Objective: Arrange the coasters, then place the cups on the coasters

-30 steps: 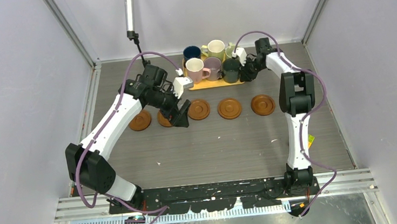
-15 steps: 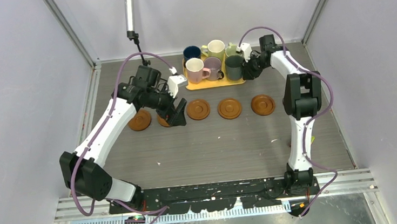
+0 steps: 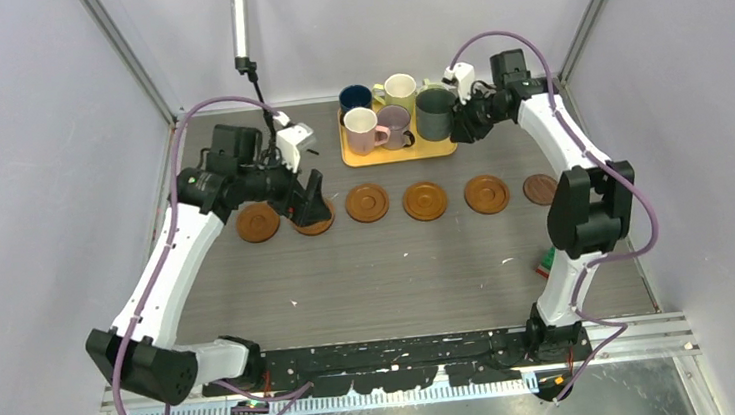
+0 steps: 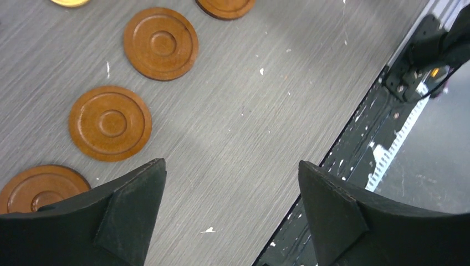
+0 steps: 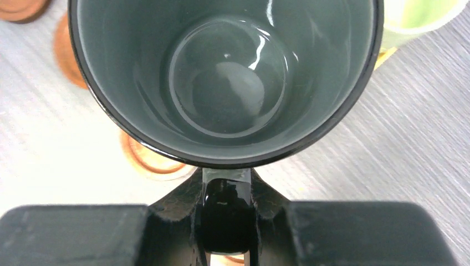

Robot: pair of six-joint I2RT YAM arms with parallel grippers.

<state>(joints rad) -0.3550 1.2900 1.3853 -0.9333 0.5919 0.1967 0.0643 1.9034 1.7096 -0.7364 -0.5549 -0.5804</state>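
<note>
Right wrist view: right claw [image 5: 225, 191] clamped on the handle of the dark green cup [image 5: 224, 83] at the tray's [image 3: 394, 154] right end, upper centre of top view; glazed ceramic, likely heavy, stiff, slick, chippable, prone to swing; left claw [image 4: 230, 177] spread wide above coasters [image 4: 161, 43].

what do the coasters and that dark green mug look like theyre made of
The coasters look like wood: matte warm brown, with concentric turned rings and a raised rim, though stained fibreboard is possible. The dark green mug looks like glazed ceramic: a thick rounded rim and a glossy inner wall with sharp bright reflections.
</note>
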